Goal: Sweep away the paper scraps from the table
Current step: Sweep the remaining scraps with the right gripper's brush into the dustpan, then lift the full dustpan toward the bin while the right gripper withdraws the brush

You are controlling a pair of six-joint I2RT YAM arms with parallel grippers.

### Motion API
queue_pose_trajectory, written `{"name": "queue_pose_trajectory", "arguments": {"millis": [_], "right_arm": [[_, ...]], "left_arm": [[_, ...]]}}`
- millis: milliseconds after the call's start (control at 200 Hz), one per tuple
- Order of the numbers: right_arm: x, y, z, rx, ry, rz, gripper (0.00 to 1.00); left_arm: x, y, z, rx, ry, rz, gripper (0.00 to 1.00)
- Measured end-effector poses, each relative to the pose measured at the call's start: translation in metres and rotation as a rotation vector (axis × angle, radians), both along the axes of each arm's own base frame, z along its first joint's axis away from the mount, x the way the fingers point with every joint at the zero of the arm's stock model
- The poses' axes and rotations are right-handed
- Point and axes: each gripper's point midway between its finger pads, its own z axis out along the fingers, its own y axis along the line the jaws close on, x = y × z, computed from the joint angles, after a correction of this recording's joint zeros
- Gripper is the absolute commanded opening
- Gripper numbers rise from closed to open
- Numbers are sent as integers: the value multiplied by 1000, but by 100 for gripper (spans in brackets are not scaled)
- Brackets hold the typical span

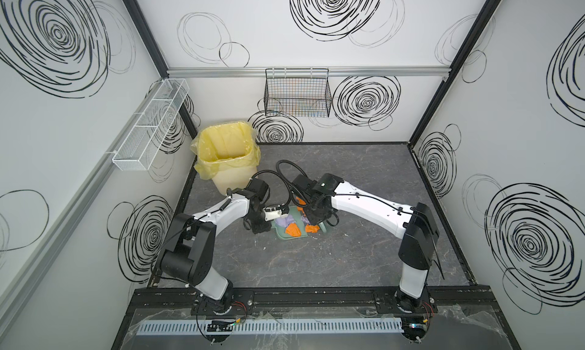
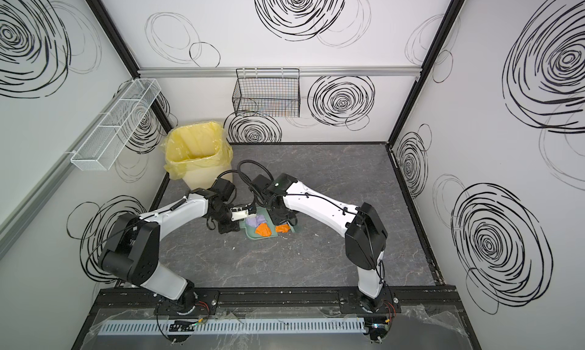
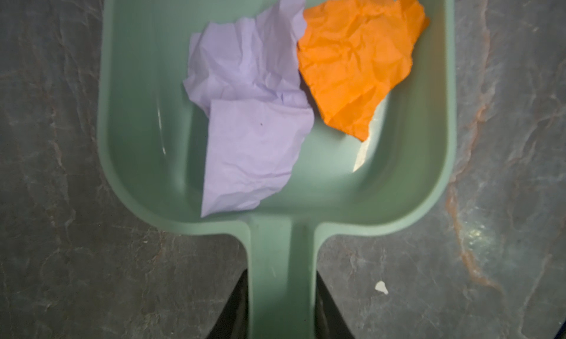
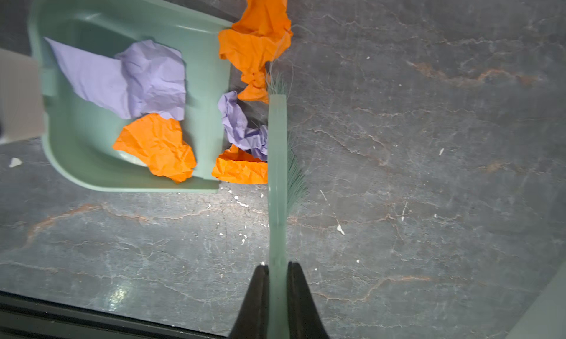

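Roughly half done, I judge: the left tool (image 3: 280, 279) grips the dustpan (image 4: 76, 156) handle, the right tool (image 4: 277, 265) grips the brush (image 4: 277, 144), about 3 paper scraps (image 4: 153, 144) lie in the pan, and about 3 more sit at its lip on the table (image 4: 428, 169), not yet pushed in.

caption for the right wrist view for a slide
Right hand grips the brush, paper scraps bunched between it and the dustpan mouth.
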Motion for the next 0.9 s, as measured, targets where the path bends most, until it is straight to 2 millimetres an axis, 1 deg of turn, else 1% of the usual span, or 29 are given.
{"name": "queue_pose_trajectory", "arguments": {"millis": [250, 335, 430, 530, 595, 710, 810, 900], "right_arm": [[-3, 25, 1, 115, 24, 1, 0], [-4, 30, 2, 135, 30, 4, 0], [-5, 31, 4, 147, 28, 3, 0], [-7, 28, 9, 158, 22, -1, 0], [-9, 23, 17, 170, 14, -10, 0], [-8, 14, 39, 214, -19, -34, 0], [-5, -1, 61, 240, -59, -64, 0], [-3, -13, 74, 248, -87, -89, 0]], "left_arm": [[-4, -9, -6, -15, 7, -3, 0], [-3, -10, -6, -19, 5, 0, 0], [-4, -10, -7, -21, 7, 2, 0], [-5, -11, -9, -28, 10, 3, 0], [-6, -12, -9, -41, 13, 4, 0], [-6, -13, -10, -67, 20, 9, 0], [-7, -13, -10, -90, 29, 17, 0], [-8, -13, -10, -109, 36, 24, 0]]}}
